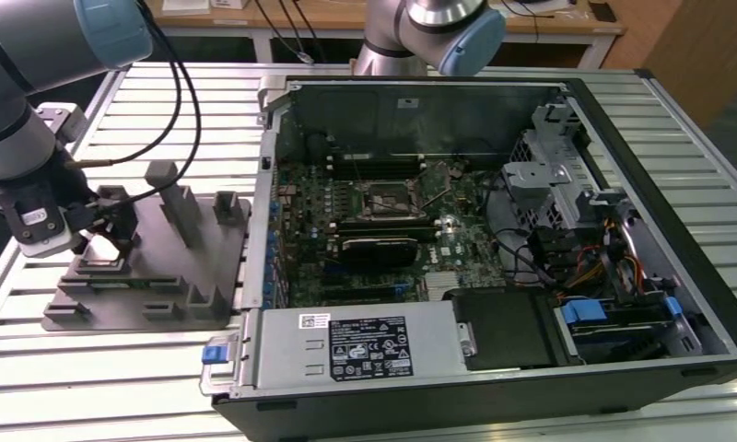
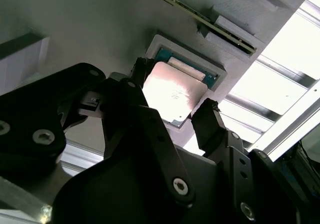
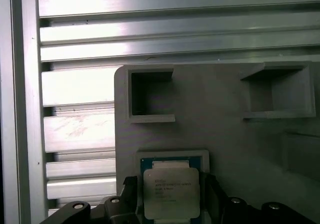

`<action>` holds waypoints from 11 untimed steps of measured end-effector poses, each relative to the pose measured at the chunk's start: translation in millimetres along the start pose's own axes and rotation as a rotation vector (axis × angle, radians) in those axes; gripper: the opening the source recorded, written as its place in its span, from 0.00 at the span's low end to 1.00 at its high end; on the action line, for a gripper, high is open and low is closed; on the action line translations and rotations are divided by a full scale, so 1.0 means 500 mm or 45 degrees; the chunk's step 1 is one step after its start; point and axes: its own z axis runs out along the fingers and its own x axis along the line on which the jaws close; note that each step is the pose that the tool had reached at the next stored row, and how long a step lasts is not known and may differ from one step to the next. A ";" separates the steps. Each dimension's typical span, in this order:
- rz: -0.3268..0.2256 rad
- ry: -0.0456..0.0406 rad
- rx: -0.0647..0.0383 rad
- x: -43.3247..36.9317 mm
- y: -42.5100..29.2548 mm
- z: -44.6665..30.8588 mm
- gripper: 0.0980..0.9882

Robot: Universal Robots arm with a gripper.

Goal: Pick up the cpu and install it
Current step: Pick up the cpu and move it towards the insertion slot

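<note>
One arm [image 1: 25, 138] comes in at the exterior view's left, and its single gripper [image 1: 108, 238] hangs low over one grey fixture plate [image 1: 159, 295]; in both wrist views the gripper [image 2: 176, 87] [image 3: 170, 185] stands astride the one cpu [image 2: 172, 91] [image 3: 171, 191], which lies flat, silvery top up, in its shallow square recess in that plate; the two black fingers [image 2: 207, 121] [image 3: 131, 194] are parted a little wider than the chip, one at each of two opposite edges, with a thin gap showing in the first wrist view, so the claw has hold of nothing; the first wrist view also shows two hollow box-shaped blocks [image 3: 150, 96] standing on the plate beyond the chip. Just beside the plate, further to the exterior view's right, lies one open computer case [image 1: 688, 230]; inside it is one green motherboard [image 1: 467, 244] with one black-framed socket [image 1: 381, 198] near its middle, well apart from the cpu; one silver power supply [image 1: 356, 345] sits along the case's near edge, and a bundle of coloured cables [image 1: 602, 267] lies at its right end. A second arm's base [image 1: 424, 32] stands behind the case. All of this rests on a table of pale aluminium slats [image 1: 99, 387]; behind it runs a wooden bench [image 1: 344, 14] with dark leads hanging from it.
</note>
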 end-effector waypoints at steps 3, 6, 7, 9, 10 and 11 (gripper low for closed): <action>0.000 0.000 0.000 0.000 0.000 0.000 0.60; 0.000 0.000 0.000 0.000 0.000 0.000 0.50; 0.000 0.000 0.000 0.000 0.000 0.001 0.50; 0.000 0.000 0.000 0.000 0.000 0.001 0.50; 0.000 0.000 0.000 0.000 0.000 0.001 0.50; 0.000 0.000 0.000 0.000 0.000 0.001 0.50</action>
